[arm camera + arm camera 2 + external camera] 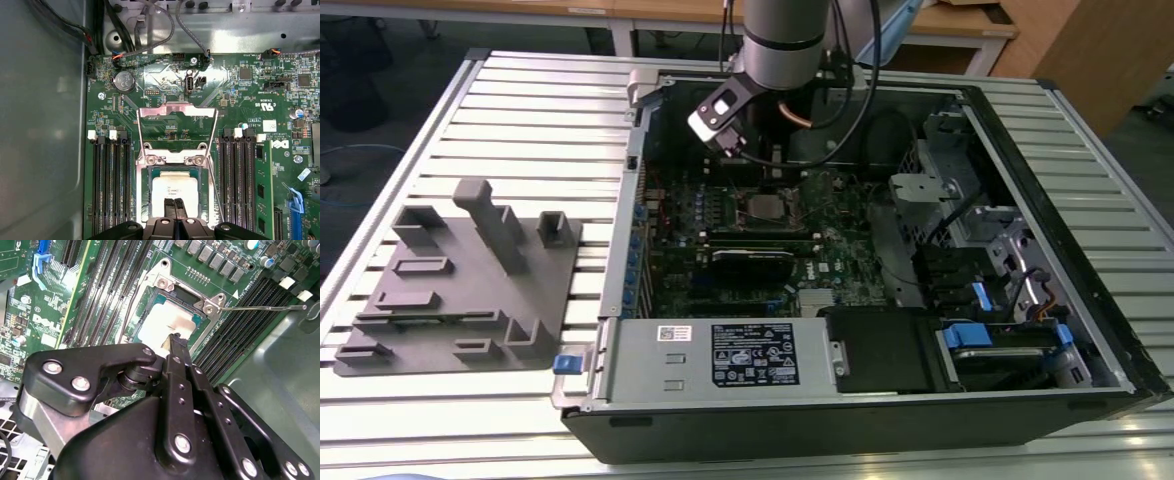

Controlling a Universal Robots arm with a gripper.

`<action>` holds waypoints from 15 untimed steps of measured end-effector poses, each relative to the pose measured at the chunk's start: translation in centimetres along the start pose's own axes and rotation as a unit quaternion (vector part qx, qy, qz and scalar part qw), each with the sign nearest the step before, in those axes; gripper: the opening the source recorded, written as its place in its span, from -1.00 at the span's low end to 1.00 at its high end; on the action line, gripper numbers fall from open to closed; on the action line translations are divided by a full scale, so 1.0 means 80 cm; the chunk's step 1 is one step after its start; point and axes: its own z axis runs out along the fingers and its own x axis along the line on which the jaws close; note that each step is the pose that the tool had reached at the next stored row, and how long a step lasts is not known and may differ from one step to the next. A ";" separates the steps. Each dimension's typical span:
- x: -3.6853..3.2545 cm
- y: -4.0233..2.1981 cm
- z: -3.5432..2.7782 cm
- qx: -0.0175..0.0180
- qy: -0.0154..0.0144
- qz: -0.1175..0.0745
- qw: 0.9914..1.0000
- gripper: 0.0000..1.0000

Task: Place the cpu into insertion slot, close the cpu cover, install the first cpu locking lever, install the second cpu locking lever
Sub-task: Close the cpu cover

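Closest to the first wrist view's camera, the gripper point(175, 204) has its fingers pressed together on themselves, tips at or just above the cpu point(175, 186). That chip lies flat inside the insertion slot point(145, 195). Beyond it the cpu cover point(177, 107) stands raised, not closed, and a thin wire lever point(216, 195) runs alongside the slot. In the exterior view the open computer case point(854, 410) lies from centre to lower right on a slatted metal table point(520, 110). A grey fixture block point(467, 290) sits at lower left, and wooden desks point(654, 12) line the top edge.

1 cpu point(165, 185), 2 locking levers point(265, 307), 1 gripper point(175, 204), 1 computer case point(854, 425)
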 end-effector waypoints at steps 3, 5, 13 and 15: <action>0.0000 0.0000 -0.0010 0.000 0.000 0.000 1.000 -0.79; 0.0000 0.0000 -0.0010 0.000 0.000 0.000 1.000 -0.79; 0.0001 0.0002 -0.0046 0.000 0.000 0.000 1.000 -0.79; 0.0002 0.0005 -0.0088 0.000 0.000 0.000 1.000 -0.79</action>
